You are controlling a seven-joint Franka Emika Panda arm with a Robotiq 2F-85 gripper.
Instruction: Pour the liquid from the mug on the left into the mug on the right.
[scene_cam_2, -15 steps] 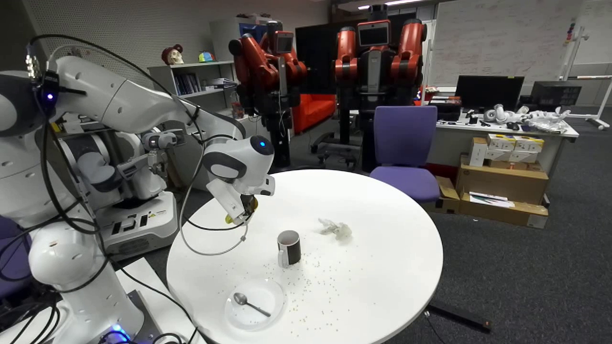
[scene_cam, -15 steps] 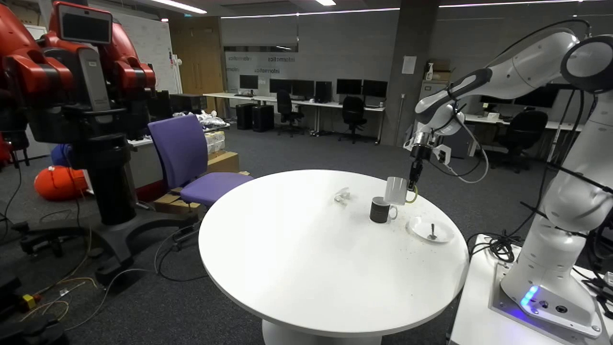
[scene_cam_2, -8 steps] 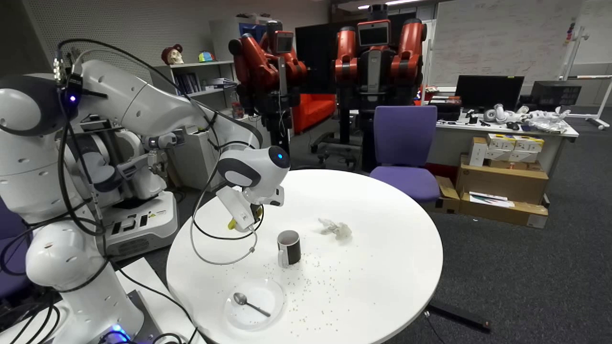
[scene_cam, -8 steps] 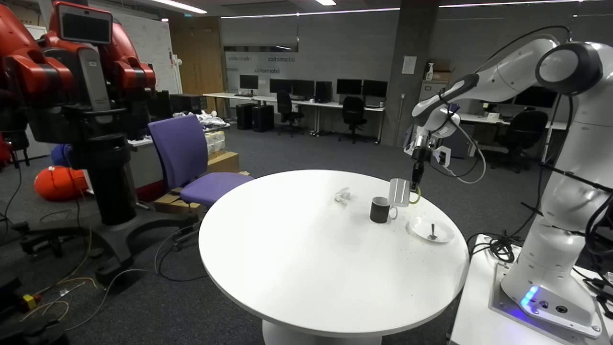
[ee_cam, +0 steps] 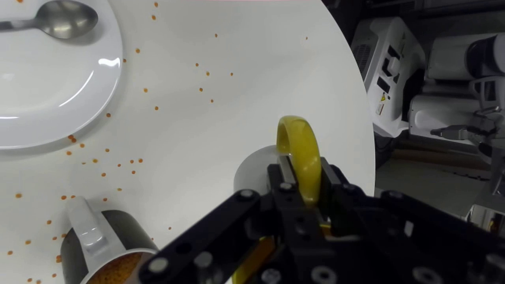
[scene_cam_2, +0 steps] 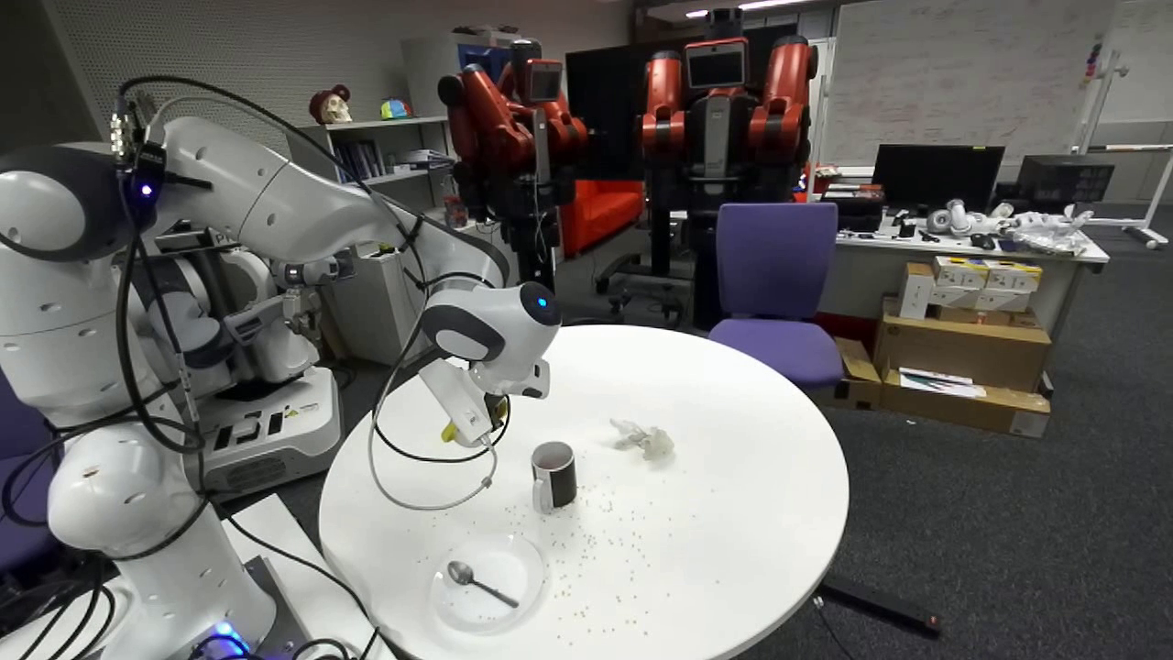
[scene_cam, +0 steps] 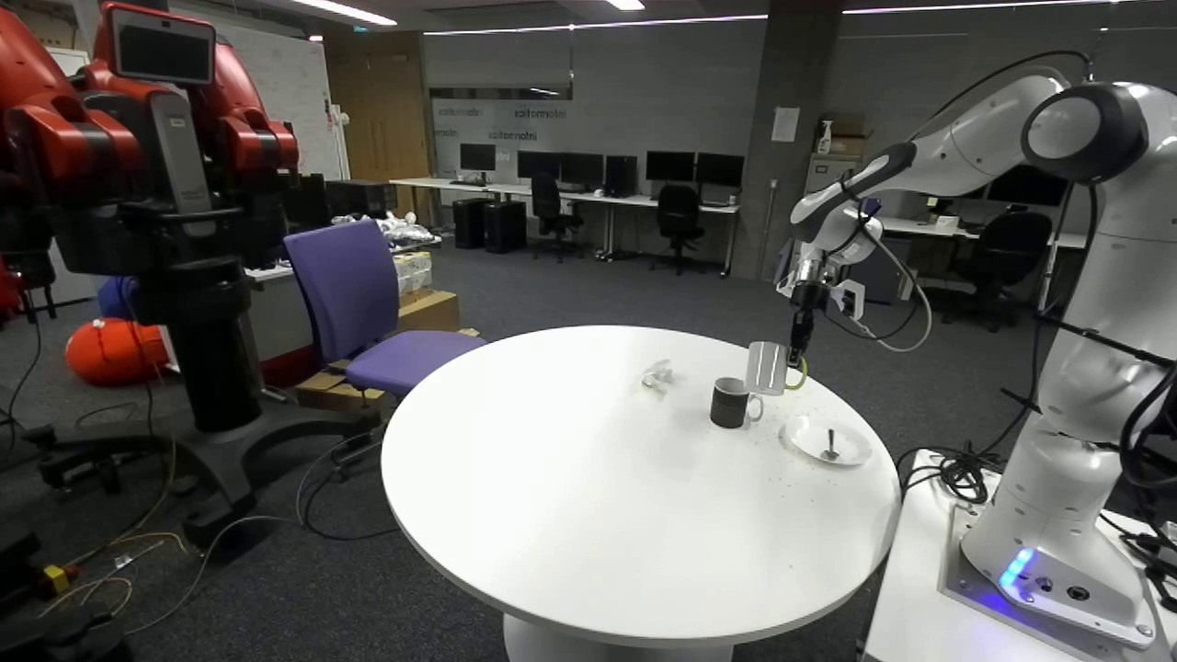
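Note:
A white mug (scene_cam: 766, 369) with a yellow handle (ee_cam: 302, 154) is held up over the table, roughly upright. My gripper (ee_cam: 303, 167) is shut on that handle, one finger on each side. In an exterior view the wrist hides most of this mug, leaving yellow patches. A dark mug (scene_cam_2: 555, 477) with a white handle stands upright on the table, close beside the held mug but apart from it. Brown-orange contents (ee_cam: 116, 270) show inside the dark mug in the wrist view. What the white mug contains cannot be made out.
A white plate (scene_cam_2: 513, 616) with a spoon (scene_cam_2: 481, 584) lies near the dark mug. Small orange specks are scattered over the round white table (scene_cam: 588, 515). Crumpled clear plastic (scene_cam_2: 646, 440) sits beyond the mug. A grey cable (scene_cam_2: 417, 504) loops from the wrist.
The arm has shifted slightly, carrying the white mug a little right in both exterior views, and changing its tilt. Over the last half second it has hardly moved. The dark mug stays put.

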